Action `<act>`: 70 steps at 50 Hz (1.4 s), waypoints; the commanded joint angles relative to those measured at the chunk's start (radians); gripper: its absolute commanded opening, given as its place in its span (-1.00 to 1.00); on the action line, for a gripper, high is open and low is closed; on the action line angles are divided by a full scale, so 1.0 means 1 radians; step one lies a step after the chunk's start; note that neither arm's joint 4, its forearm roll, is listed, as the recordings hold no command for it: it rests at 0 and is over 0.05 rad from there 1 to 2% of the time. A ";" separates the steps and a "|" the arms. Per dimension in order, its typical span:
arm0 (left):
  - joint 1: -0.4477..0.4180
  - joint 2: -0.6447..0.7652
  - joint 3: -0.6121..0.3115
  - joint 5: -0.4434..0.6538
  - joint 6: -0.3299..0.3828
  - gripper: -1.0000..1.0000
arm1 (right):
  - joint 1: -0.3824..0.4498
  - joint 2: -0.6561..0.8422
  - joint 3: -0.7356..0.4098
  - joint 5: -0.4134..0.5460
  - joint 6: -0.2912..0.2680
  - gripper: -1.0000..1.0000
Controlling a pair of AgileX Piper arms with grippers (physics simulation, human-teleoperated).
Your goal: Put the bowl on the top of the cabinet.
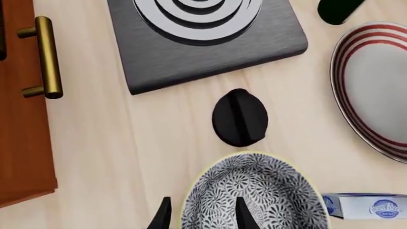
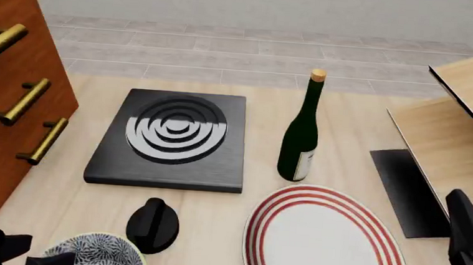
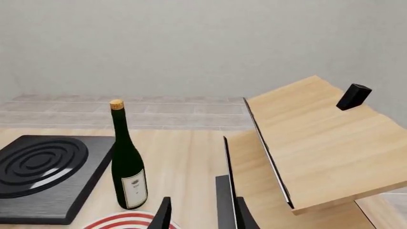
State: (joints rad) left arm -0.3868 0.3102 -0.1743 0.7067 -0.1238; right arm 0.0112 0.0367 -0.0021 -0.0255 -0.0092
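The bowl (image 1: 260, 193), white with dark leaf marks and a yellowish rim, sits on the table at the near left; it also shows in the front view (image 2: 98, 254). My left gripper (image 1: 203, 217) is open, with one finger inside the bowl and one outside its wall, straddling the rim. In the front view the left gripper (image 2: 32, 252) is low at the bowl's left side. The reddish-brown cabinet (image 2: 14, 98) with brass handles (image 1: 45, 57) stands at the left. My right gripper (image 2: 468, 242) is open and empty at the near right, also seen in its wrist view (image 3: 202, 217).
A black hob plate (image 2: 169, 140) lies mid-table, and a black knob-like object (image 2: 152, 225) lies just beyond the bowl. A red-ringed plate (image 2: 325, 242) and a wine bottle (image 2: 301, 134) are to the right. A pale wood shelf (image 2: 462, 123) is at far right. A blue-white box (image 1: 369, 207) is near the bowl.
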 commanded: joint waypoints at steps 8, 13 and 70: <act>0.000 0.009 0.054 -0.040 -0.026 1.00 | 0.000 -0.008 -0.001 0.008 -0.003 1.00; -0.001 0.003 0.065 -0.042 -0.033 1.00 | 0.001 -0.001 0.000 0.002 -0.004 1.00; -0.016 0.077 0.173 -0.196 -0.096 1.00 | 0.002 -0.004 0.000 0.006 -0.016 1.00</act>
State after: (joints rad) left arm -0.3952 0.3804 -0.0128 0.5242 -0.2058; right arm 0.0127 0.0346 -0.0033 -0.0214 -0.0217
